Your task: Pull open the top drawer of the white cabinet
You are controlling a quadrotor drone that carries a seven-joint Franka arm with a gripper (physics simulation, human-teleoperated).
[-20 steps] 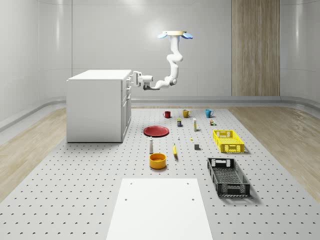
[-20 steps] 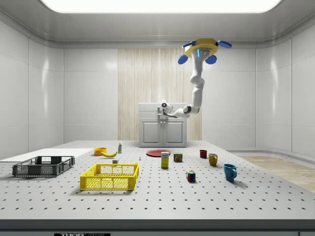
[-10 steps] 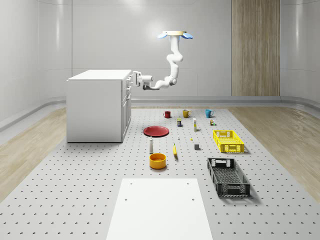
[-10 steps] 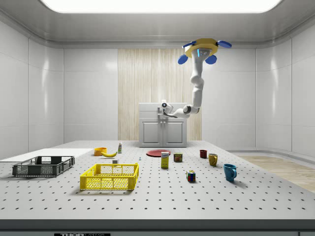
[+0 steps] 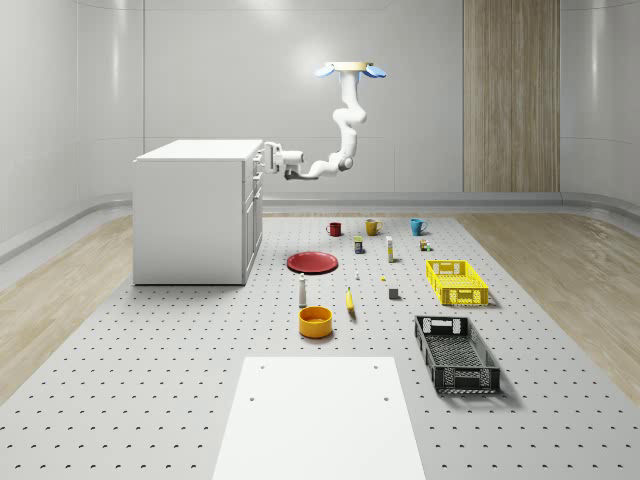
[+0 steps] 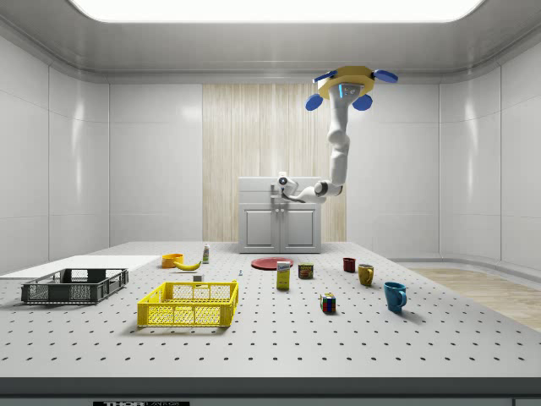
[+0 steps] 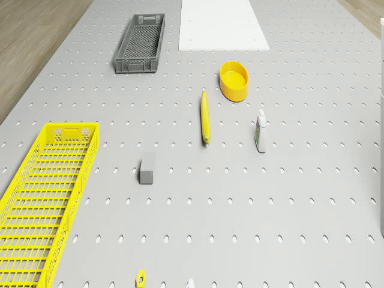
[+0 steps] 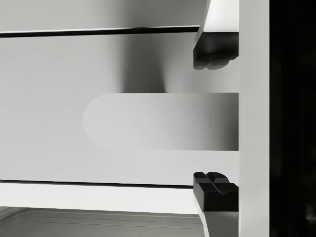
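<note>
Hovers high in the air, the drone (image 5: 351, 69), well off to the side of the white cabinet (image 5: 195, 210) and out past its front, above the perforated table (image 5: 150, 400), so that the arm (image 5: 345, 125) can hang down and bend sideways to bring the gripper (image 5: 266, 157) level with the top drawer (image 5: 256, 160). Spread wide, fingertips (image 8: 216, 49) apart, one above and one below the drawer's handle (image 8: 158, 121), which sits between them just ahead and untouched. Judged a pre-grasp alignment: straddling the handle before closing, since a pull needs a firm hold. Looks closed, the top drawer, its front flush with the cabinet face right at the gripper; plain white panel, dark seams above and below, handle a rounded-end pale bar.
</note>
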